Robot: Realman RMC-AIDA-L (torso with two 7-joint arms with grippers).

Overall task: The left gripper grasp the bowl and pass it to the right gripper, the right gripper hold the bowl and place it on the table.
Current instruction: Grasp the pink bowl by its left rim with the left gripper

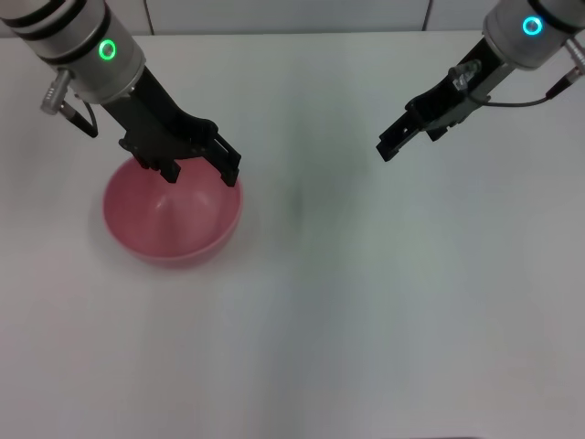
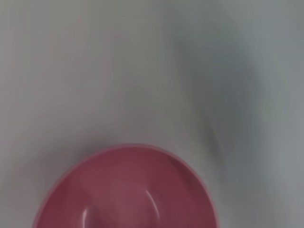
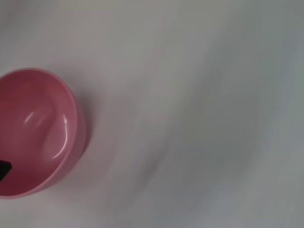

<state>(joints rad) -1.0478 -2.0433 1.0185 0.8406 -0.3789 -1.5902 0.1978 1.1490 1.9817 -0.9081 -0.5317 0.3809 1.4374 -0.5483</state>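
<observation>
The pink-red bowl (image 1: 174,219) stands upright on the white table (image 1: 366,302) at the left. It also shows in the left wrist view as the bowl (image 2: 128,190) and in the right wrist view as the bowl (image 3: 38,128). My left gripper (image 1: 199,170), on the green-ringed arm, hangs open over the bowl's far rim, one finger above the inside and one near the right edge. Nothing is held. My right gripper (image 1: 388,148), on the cyan-ringed arm, hovers at the upper right, far from the bowl, its fingers apart and empty.
The table's far edge (image 1: 292,33) runs along the top of the head view, with a tiled wall behind it. A thin cable (image 1: 521,101) trails from the right arm.
</observation>
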